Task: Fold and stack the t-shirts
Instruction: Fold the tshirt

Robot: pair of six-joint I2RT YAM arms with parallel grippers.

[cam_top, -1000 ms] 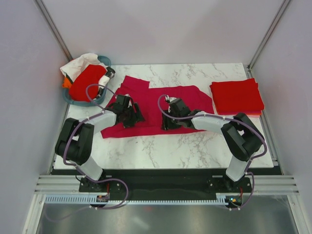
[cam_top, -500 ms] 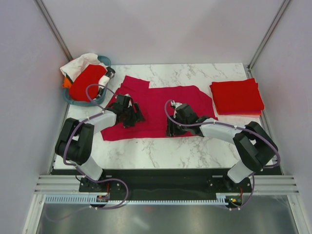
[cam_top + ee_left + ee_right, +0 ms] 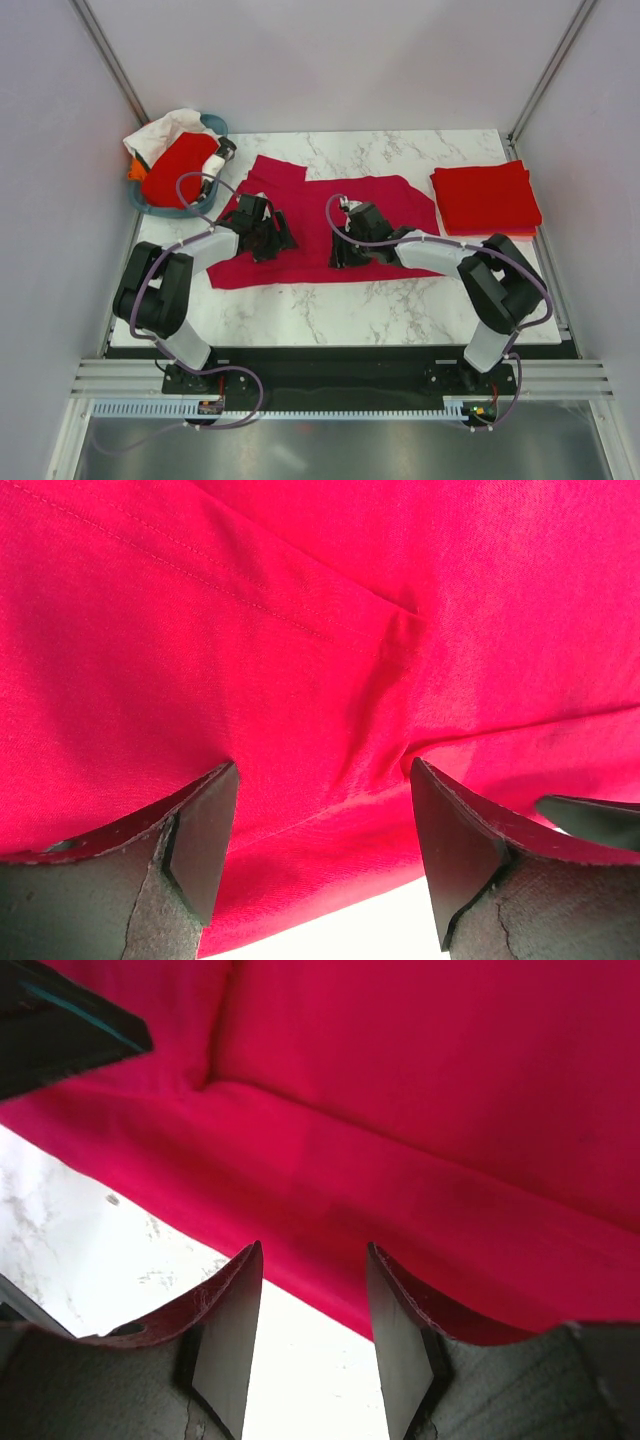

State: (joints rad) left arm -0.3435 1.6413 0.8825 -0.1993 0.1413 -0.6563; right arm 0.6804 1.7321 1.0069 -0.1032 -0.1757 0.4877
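Swung the right gripper [image 3: 345, 250] back left to centre frame, jaws apart over the near hem of the crimson-pink t-shirt [image 3: 330, 212], spread flat mid-frame. Kept the left gripper [image 3: 264, 234] parted, left of centre, on the same cloth. Possibly straightened the hem; fold not yet begun.

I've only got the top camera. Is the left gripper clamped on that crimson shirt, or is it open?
Observer: Open. The left wrist view shows the left gripper with its jaws apart over the crimson shirt, and no fabric pinched between them.
Operator: And the right one?
Observer: The right gripper is open too. It straddles the shirt's near edge, and the marble table shows between its jaws.
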